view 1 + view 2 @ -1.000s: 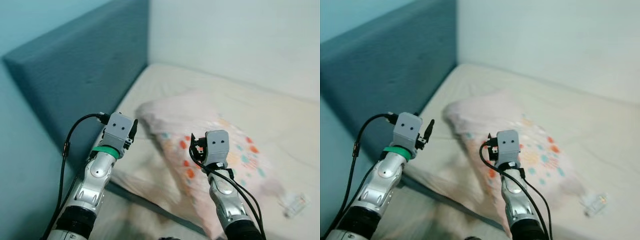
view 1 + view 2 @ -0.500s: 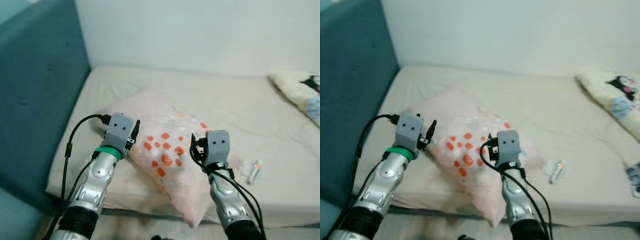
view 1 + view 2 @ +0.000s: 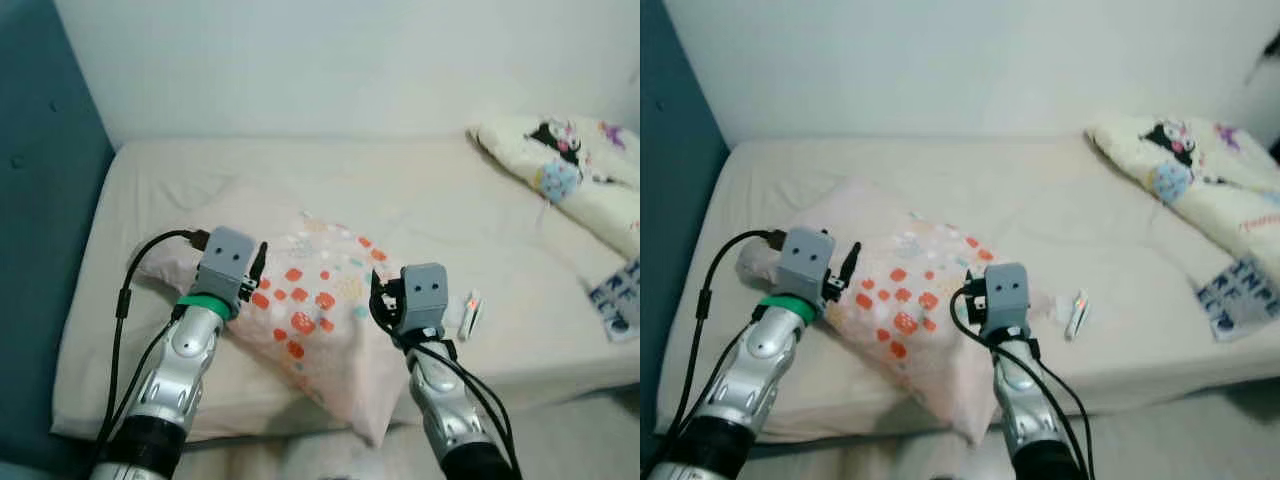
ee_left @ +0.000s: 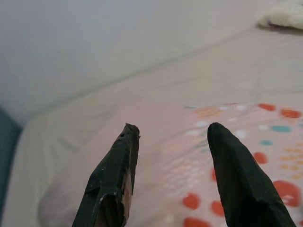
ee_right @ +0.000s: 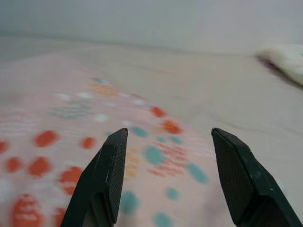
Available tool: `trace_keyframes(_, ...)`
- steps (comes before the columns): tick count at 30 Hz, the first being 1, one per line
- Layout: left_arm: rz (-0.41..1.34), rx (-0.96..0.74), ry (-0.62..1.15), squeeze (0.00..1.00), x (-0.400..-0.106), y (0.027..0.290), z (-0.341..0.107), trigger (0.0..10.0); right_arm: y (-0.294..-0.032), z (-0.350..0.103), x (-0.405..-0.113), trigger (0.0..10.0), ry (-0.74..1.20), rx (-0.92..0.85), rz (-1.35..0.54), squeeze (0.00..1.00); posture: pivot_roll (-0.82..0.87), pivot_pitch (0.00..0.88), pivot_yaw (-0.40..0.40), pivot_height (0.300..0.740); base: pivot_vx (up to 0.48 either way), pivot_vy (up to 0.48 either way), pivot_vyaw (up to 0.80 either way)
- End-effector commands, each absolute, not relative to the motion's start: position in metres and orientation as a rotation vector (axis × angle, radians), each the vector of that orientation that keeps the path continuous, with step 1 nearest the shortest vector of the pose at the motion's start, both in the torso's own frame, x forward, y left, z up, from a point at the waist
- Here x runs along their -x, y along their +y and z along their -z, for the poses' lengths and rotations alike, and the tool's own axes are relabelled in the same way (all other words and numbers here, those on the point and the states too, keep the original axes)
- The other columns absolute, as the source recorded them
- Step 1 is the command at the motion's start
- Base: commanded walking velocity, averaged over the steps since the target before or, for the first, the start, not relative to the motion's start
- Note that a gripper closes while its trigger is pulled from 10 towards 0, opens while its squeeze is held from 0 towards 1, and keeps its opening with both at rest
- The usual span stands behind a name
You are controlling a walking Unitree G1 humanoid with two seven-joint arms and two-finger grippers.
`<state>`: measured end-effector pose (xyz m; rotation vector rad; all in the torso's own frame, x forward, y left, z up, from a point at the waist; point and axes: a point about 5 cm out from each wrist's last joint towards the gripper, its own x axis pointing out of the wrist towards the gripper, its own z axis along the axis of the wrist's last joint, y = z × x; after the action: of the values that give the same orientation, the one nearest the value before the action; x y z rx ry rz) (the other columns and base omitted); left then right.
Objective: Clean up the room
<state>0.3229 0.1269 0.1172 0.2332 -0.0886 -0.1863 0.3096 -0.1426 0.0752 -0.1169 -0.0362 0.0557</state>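
A pink pillow (image 3: 310, 300) with orange and teal dots lies on the near left part of the bed (image 3: 420, 190), one corner hanging over the front edge. My left gripper (image 4: 173, 130) is raised above the pillow's left side, open and holding nothing. My right gripper (image 5: 168, 135) hovers over the pillow's right side, open as well. A small white wrapped item (image 3: 469, 313) with a red spot lies on the sheet just right of the pillow. A cream blanket (image 3: 565, 170) with cartoon prints is bunched at the bed's far right.
A teal padded headboard (image 3: 40, 200) stands at the left end of the bed. A white wall (image 3: 330, 60) runs behind it. A blue-and-white printed packet (image 3: 615, 300) lies at the bed's right front edge. Grey floor (image 3: 560, 420) shows at the lower right.
The camera has swung to the right: the headboard slid off to the left, and the blanket and packet came into view. Both arms keep the same raised pose with open fingers.
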Motion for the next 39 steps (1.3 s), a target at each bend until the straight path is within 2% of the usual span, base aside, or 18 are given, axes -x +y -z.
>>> trace_keyframes(1, 0.196, -0.217, -0.081, 0.0, -0.3215, 0.1232, -0.1154, 10.0, -0.1456, -0.0725, -0.3085, 10.0, -0.024, 0.12, -0.044, 0.0, 0.02, 0.0, 0.048, 0.74, 0.0, 0.48, 0.0)
trace_keyframes(27, 0.196, -0.233, -0.092, 0.0, -0.322, 0.1243, -0.1173, 10.0, -0.1414, -0.0732, -0.3101, 10.0, -0.032, 0.129, -0.057, 0.0, 0.02, 0.0, 0.053, 0.74, 0.0, 0.438, 0.0)
trace_keyframes(29, 0.193, -0.237, -0.101, 0.0, -0.3221, 0.1243, -0.1183, 10.0, -0.1413, -0.0733, -0.3102, 10.0, -0.032, 0.129, -0.058, 0.0, 0.02, 0.0, 0.053, 0.74, 0.0, 0.0, 0.0)
trace_keyframes(39, 0.203, -0.292, -0.142, 0.0, -0.3195, 0.1218, -0.1195, 10.0, -0.1407, -0.0728, -0.3099, 10.0, -0.031, 0.13, -0.062, 0.0, 0.03, 0.0, 0.052, 0.74, 0.0, -0.48, 0.0)
